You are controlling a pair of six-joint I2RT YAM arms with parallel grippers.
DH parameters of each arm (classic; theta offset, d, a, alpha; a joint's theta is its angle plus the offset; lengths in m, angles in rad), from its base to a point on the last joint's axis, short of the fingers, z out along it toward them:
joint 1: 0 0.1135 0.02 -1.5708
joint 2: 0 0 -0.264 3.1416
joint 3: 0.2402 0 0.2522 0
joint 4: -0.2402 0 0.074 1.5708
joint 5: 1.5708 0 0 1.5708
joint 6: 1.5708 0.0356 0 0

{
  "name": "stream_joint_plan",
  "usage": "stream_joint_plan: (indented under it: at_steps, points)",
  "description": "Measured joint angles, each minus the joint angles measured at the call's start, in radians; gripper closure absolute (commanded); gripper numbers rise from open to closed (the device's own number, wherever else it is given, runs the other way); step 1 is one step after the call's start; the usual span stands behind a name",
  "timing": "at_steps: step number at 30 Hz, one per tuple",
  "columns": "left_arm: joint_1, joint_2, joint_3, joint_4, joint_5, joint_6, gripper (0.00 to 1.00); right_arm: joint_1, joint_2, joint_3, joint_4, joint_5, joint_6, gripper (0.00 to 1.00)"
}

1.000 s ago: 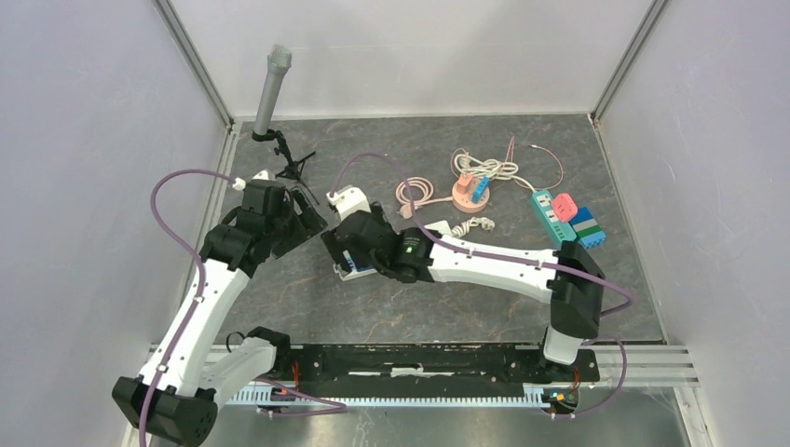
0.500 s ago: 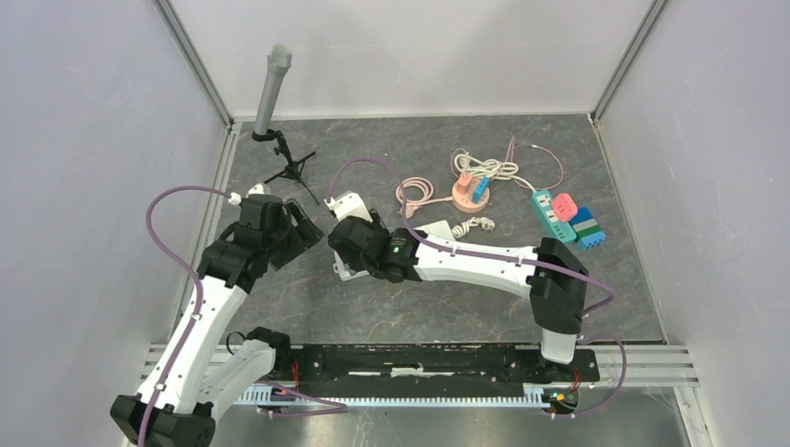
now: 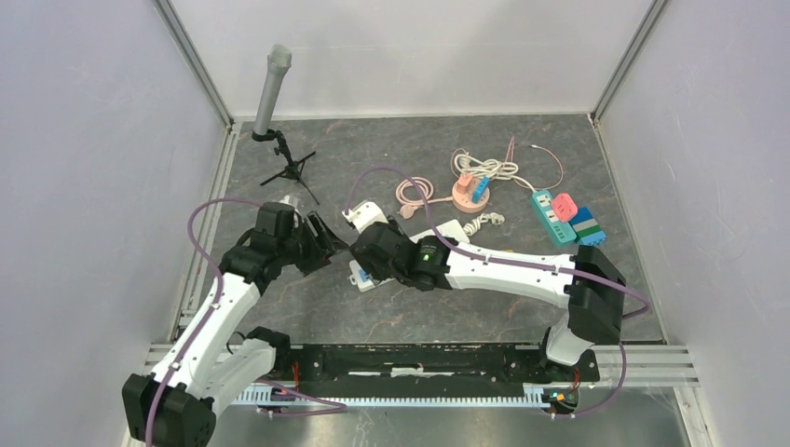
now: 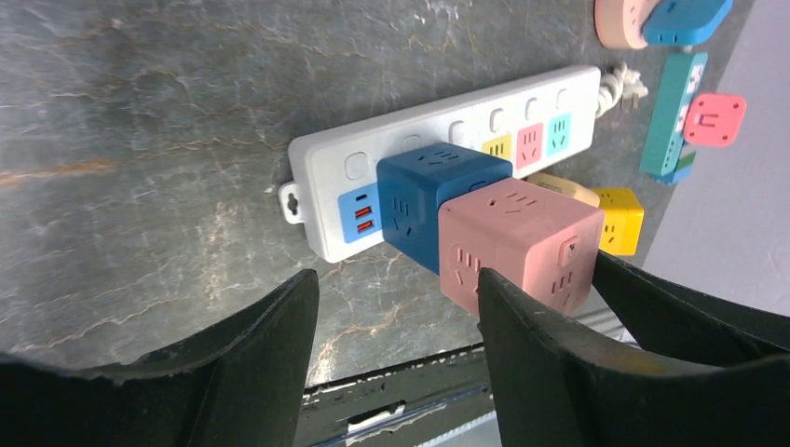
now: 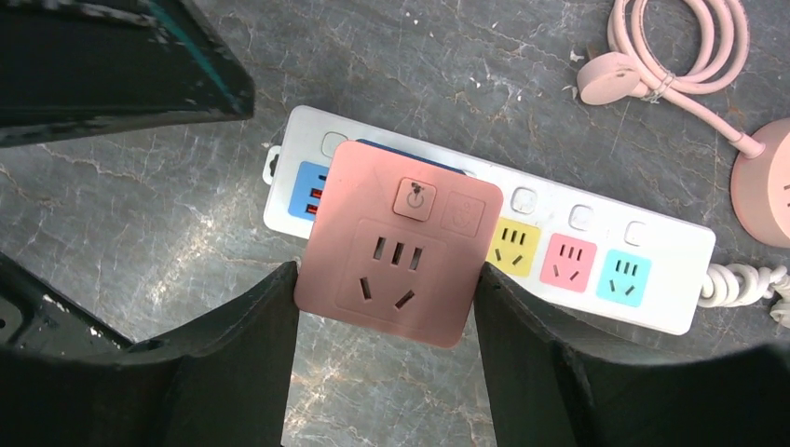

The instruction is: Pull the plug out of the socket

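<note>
- Far-left corner: mic stand. Mid-far: pink cable and round socket. Toward the right edge: teal strip.
- Spread and empty, the left gripper hangs just left of the plug.
- The plug, a pink cube, is stacked on a blue cube in the white strip, left of desk centre. The right gripper pinches its sides.
- Compared with half a second ago, both grippers and the white strip sit further right and closer to the near edge.

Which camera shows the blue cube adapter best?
Left wrist: the blue cube, plugged into the white power strip, carries the pink cube. Right wrist shows a blue sliver behind the pink cube; top external hides it under the right arm.
</note>
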Motion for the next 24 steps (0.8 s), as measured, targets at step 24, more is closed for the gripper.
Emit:
stream_joint_plan:
  at_steps: [24]
  points:
    - [0.000, 0.200, -0.115, 0.298, 0.214, 0.003, 0.42, -0.035, -0.028, -0.041, 0.093, -0.049, -0.006, 0.38]
